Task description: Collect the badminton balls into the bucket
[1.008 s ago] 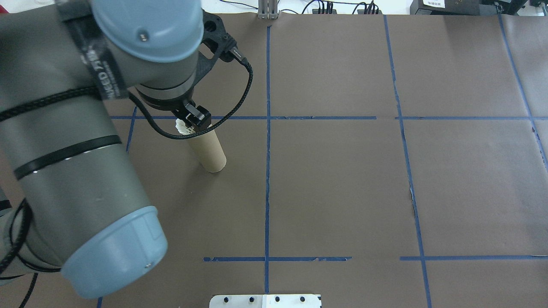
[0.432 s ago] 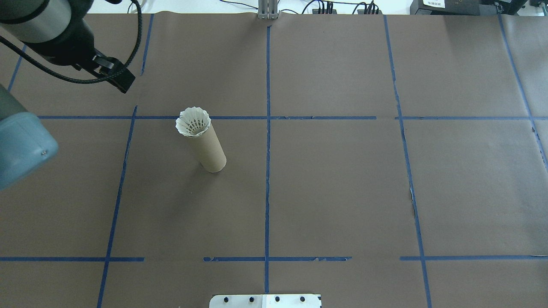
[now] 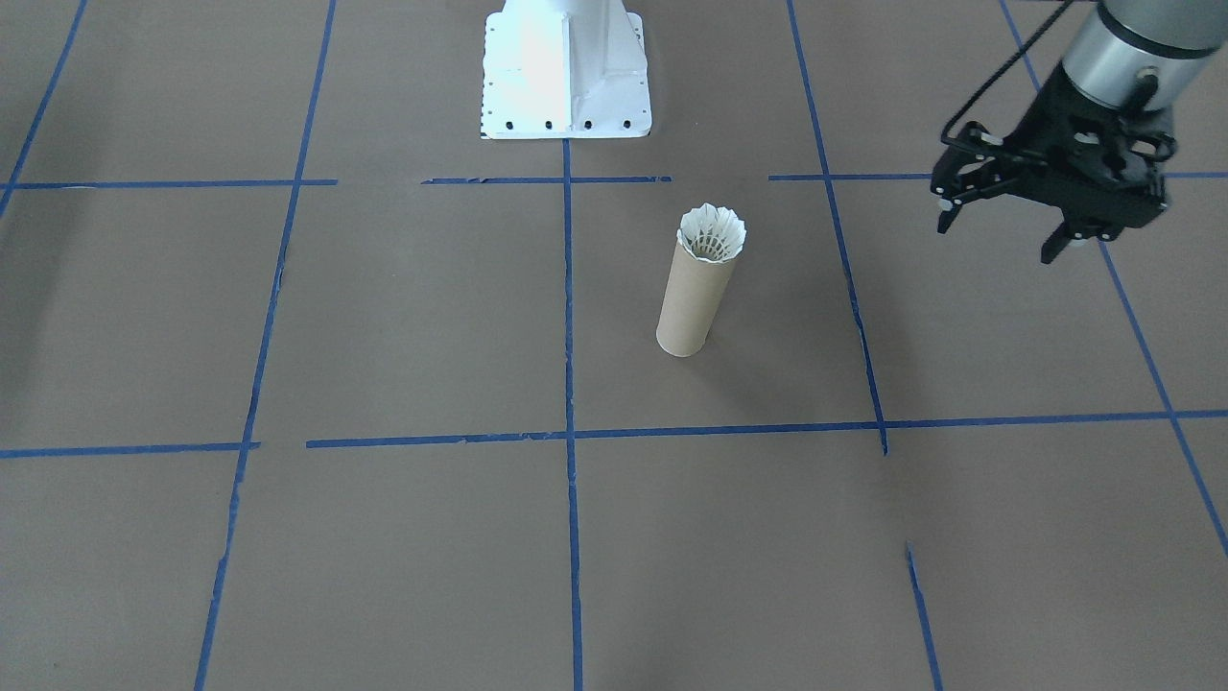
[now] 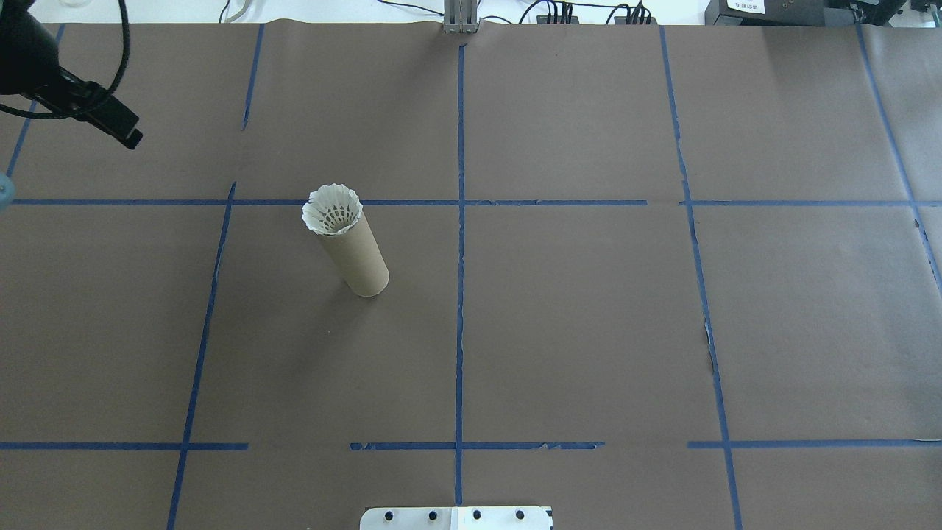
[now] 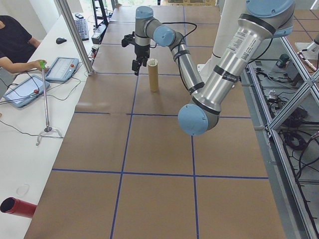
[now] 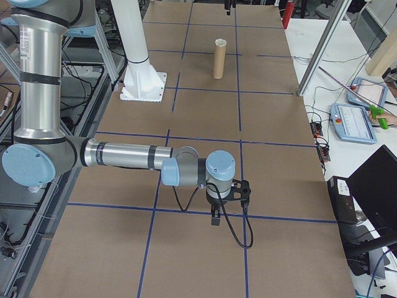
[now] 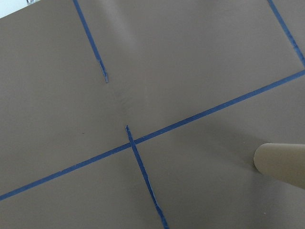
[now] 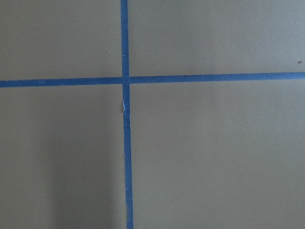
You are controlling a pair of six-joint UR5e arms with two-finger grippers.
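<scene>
Shuttlecock (image 3: 712,234) sits in the upright tube (image 3: 695,299), well clear of the spread, empty left hand (image 3: 1003,228).

Shuttlecock's (image 4: 333,210) cork tip inside tube (image 4: 357,258)

Cardboard tube (image 4: 355,254) stands upright on brown paper table cover (image 4: 589,316), left of the centre blue tape line (image 4: 460,243). White feather shuttlecock (image 4: 332,210) sits in the tube mouth, skirt flared over the rim, feathers up. Left gripper (image 4: 110,121) is at the top-left corner, well apart from the tube; its dark body and cable loop show. White base plate (image 4: 456,518) lies at the bottom edge.
</scene>
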